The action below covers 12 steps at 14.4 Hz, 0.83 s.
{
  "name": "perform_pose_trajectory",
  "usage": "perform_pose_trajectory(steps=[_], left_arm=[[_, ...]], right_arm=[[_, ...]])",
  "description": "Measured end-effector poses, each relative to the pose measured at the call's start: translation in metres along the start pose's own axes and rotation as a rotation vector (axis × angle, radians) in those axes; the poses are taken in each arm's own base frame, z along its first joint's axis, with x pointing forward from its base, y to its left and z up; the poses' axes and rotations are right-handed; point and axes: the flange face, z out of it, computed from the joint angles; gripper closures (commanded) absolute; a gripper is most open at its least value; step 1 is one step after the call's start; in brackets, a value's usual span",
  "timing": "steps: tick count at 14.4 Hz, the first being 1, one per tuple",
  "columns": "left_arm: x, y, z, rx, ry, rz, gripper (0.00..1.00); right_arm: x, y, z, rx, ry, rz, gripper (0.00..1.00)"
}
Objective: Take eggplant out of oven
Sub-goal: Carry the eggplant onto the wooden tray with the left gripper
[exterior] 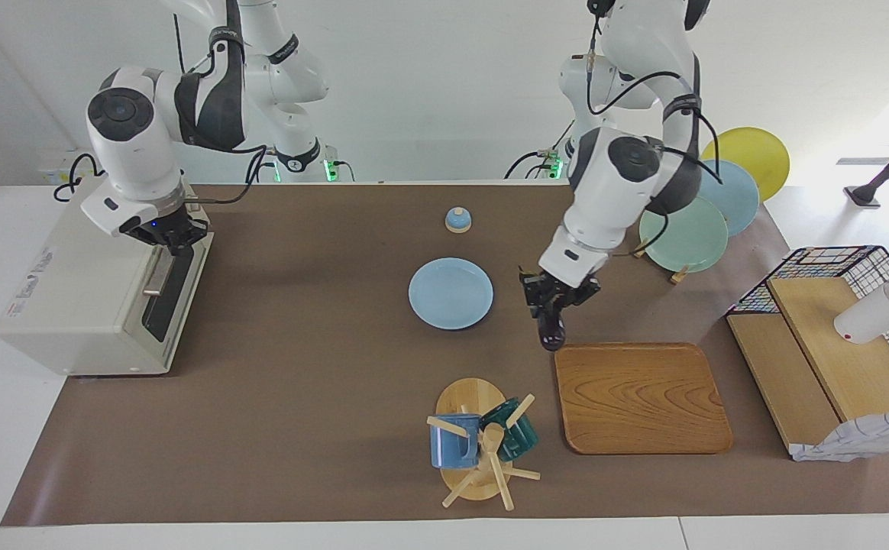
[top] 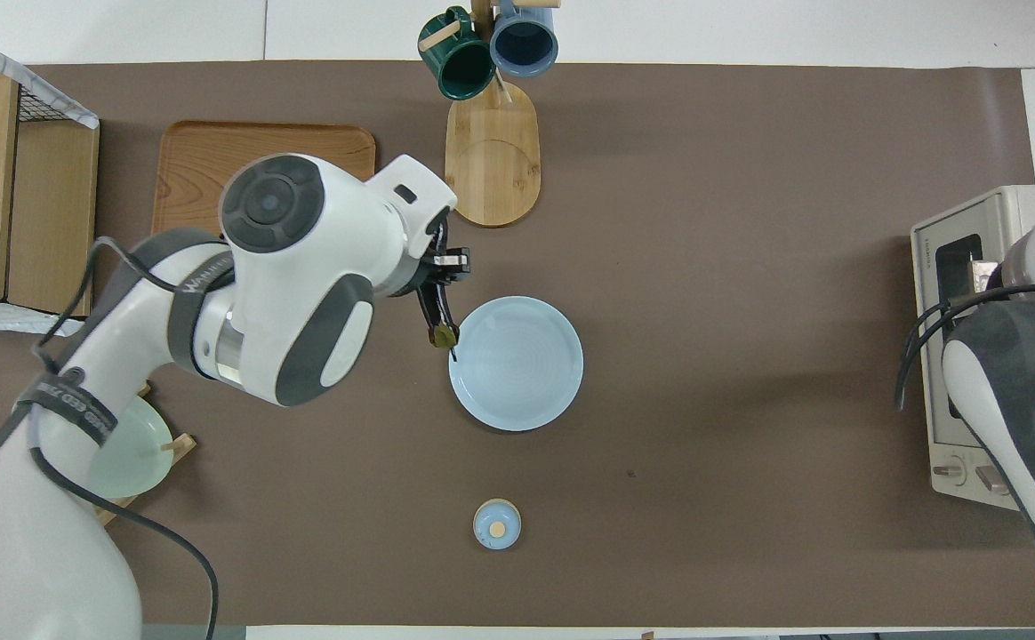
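Glossy dark eggplant hanging from left pincer.

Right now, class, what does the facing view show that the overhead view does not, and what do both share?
Only the facing view shows the eggplant's whole hanging body.

Only the overhead view shows the oven's knobs and the eggplant's green cap.

Both show the left pincer holding the eggplant up between the bare blue plate and the wooden tray, plus the mug stand and the small bell.
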Motion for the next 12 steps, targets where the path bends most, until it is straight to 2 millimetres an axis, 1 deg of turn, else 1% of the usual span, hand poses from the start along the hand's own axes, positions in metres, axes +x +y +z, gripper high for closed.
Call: perform_pose_trajectory(steps=[1, 3, 4, 5, 6, 7, 8, 9, 10, 12], left_arm=[[0.011, -0.028, 0.001, 0.006, -0.01, 0.02, 1.0], [0.03, -0.08, 0.002, 0.013, -0.022, 0.058, 1.0], [0.04, -0.1, 0.005, 0.014, -0.027, 0.064, 1.0], [0.051, -0.115, 0.01, 0.014, -0.03, 0.064, 1.0], [0.063, -0.122, 0.021, 0.013, -0.032, 0.061, 1.0], [0.074, -0.128, 0.036, 0.012, -0.039, 0.054, 1.0], [0.084, -0.132, 0.054, 0.014, -0.042, 0.05, 1.0], [0.092, -0.136, 0.069, 0.016, -0.031, 0.049, 1.0], [0.096, -0.139, 0.081, 0.019, -0.022, 0.048, 1.0], [0.096, -0.143, 0.096, 0.023, -0.02, 0.045, 1.0]], right_arm=[[-0.005, 0.0, -0.012, 0.01, 0.004, 0.004, 1.0], [-0.009, -0.002, -0.042, 0.068, 0.038, 0.02, 1.0], [-0.009, -0.004, -0.055, 0.1, 0.054, 0.027, 1.0], [-0.008, -0.005, -0.064, 0.138, 0.07, 0.033, 1.0], [-0.006, -0.008, -0.069, 0.174, 0.082, 0.037, 1.0], [-0.004, -0.01, -0.07, 0.197, 0.085, 0.038, 0.77], [-0.003, -0.013, -0.069, 0.211, 0.081, 0.037, 0.65], [-0.002, -0.015, -0.068, 0.215, 0.072, 0.033, 0.01], [-0.002, -0.017, -0.067, 0.216, 0.062, 0.029, 0.0], [-0.002, -0.017, -0.069, 0.216, 0.059, 0.028, 0.0]])
